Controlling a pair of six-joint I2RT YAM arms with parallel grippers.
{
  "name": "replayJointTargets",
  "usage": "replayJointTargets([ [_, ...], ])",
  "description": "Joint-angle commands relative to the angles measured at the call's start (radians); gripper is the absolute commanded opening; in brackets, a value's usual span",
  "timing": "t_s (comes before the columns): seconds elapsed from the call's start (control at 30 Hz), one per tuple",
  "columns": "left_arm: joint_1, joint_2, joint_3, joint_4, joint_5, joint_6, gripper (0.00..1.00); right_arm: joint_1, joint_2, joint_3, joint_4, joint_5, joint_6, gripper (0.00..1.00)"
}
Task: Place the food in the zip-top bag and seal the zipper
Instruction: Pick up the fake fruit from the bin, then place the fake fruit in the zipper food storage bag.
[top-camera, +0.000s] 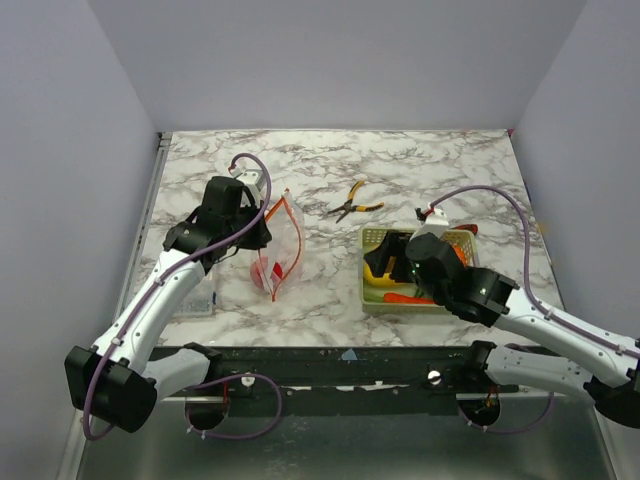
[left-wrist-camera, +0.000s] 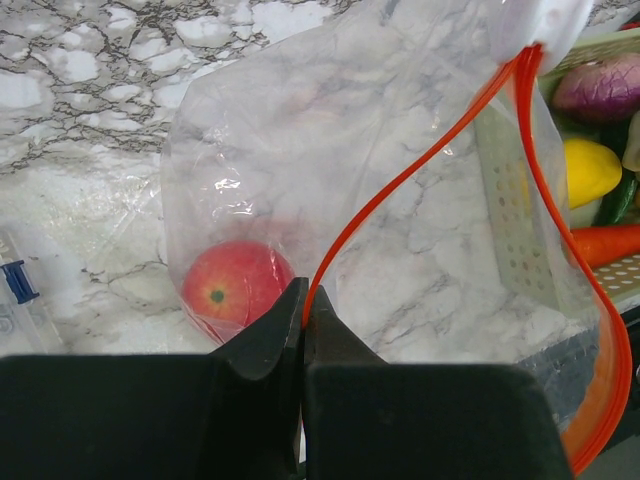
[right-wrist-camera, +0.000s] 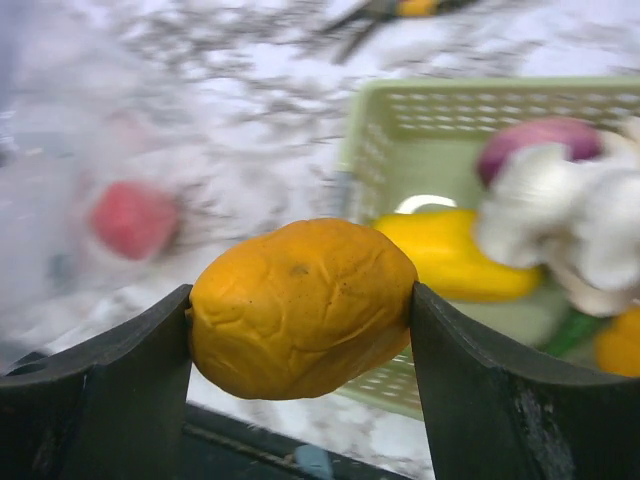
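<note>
Left claw (left-wrist-camera: 303, 300): fingers pressed together on the zipper (left-wrist-camera: 420, 165), pinching the red-orange strip at the lower centre of the left wrist view. From the pinch the strip curves up to the upper right of that frame. A second run of it drops down the right edge, so the mouth of the bag (left-wrist-camera: 300, 130) gapes between the two runs.

Bag: clear and crinkled, left of centre in the overhead view, on the marble table (top-camera: 430, 165). One red tomato (left-wrist-camera: 235, 288) lies inside, low in the bag, just left of the pinched fingers.

Right claw (right-wrist-camera: 300, 312): closed on an orange fruit (right-wrist-camera: 300, 290), one finger against each side, wrinkled skin toward the camera. Overhead, this claw sits over the left part of the green basket (top-camera: 400, 306), right of centre. Cannot tell whether the fruit clears the basket's rim.

Basket contents, right wrist view, blurred: a yellow piece (right-wrist-camera: 455, 255), a purple piece (right-wrist-camera: 540, 140), white bulbs (right-wrist-camera: 575, 220). A carrot (left-wrist-camera: 605, 242) also shows at the right edge of the left wrist view.

Pliers (top-camera: 352, 206), yellow handles, lie on the table above centre, between bag and basket and apart from both. A small clear item (top-camera: 195, 302) lies at the lower left of the table, beside the left arm.
</note>
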Motion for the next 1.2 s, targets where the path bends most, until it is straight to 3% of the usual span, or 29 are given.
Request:
replayJointTargets([
  [0.0,-0.003,-0.022,-0.009,0.016,0.023,0.012,0.00,0.000,-0.055,-0.064,0.442,-0.403,-0.163,0.07],
  [0.17,-0.003,-0.031,-0.018,0.021,0.025,0.012,0.00,0.000,0.055,-0.052,0.840,-0.875,-0.160,0.06],
  [0.23,-0.004,-0.031,-0.018,0.021,0.027,0.012,0.00,0.000,0.121,-0.034,0.990,-0.969,-0.127,0.06],
  [0.37,-0.004,-0.040,-0.018,0.025,0.035,0.011,0.00,0.001,0.279,0.060,1.056,-1.020,-0.111,0.06],
  [0.7,-0.003,-0.050,-0.025,0.032,0.039,0.009,0.00,0.024,0.443,0.152,1.037,-0.825,-0.115,0.08],
  [0.87,-0.002,-0.056,-0.021,0.031,0.051,0.006,0.00,0.079,0.464,0.223,0.793,-0.408,-0.161,0.11],
  [0.93,-0.001,-0.064,-0.027,0.036,0.045,0.005,0.00,0.081,0.465,0.213,0.760,-0.316,-0.154,0.12],
  [1.17,0.007,-0.091,-0.034,0.049,0.039,-0.001,0.00,0.083,0.494,0.236,0.683,-0.222,-0.144,0.25],
])
